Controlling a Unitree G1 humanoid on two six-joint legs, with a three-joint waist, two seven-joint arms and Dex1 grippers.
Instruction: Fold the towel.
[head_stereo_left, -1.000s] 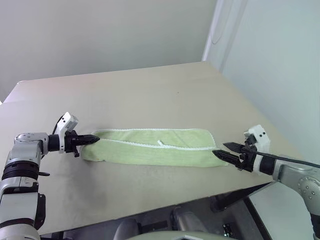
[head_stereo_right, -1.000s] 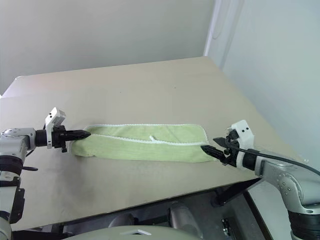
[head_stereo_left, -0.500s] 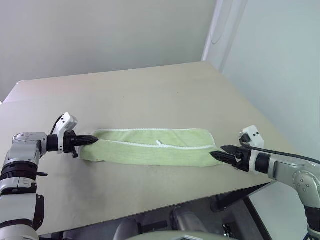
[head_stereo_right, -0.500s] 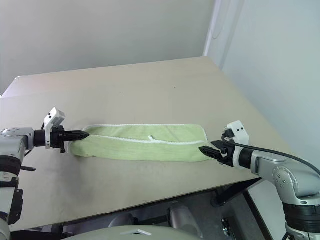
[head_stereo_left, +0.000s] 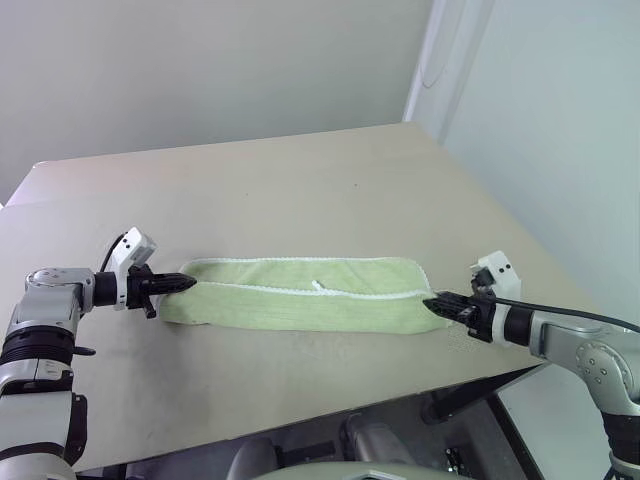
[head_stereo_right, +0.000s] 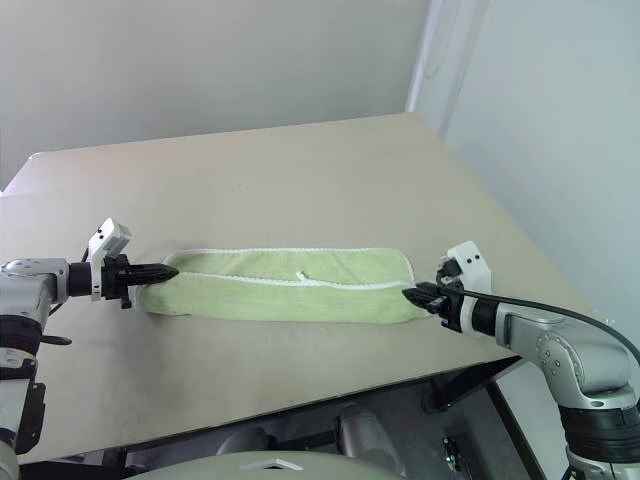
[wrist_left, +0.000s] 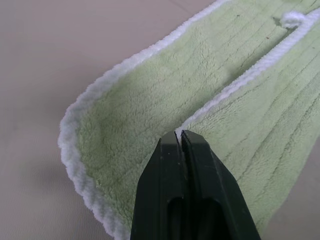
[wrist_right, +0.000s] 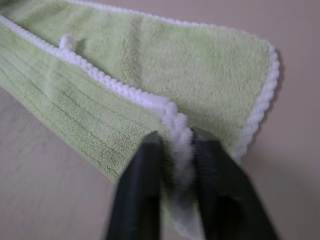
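The towel (head_stereo_left: 305, 295) lies as a long folded strip on the table (head_stereo_left: 300, 190), near its front edge. The left gripper (head_stereo_left: 182, 283) is clamped on the towel's left end, where the white edging of the upper layer meets it. The right gripper (head_stereo_left: 437, 304) is still closing on the edging at the right end, as its wrist view shows. With only the left end held so far, the step in hand seems to be the grasp before the next fold. The next move likely calls for lifting both ends together. The dark printed figure cannot be made out.
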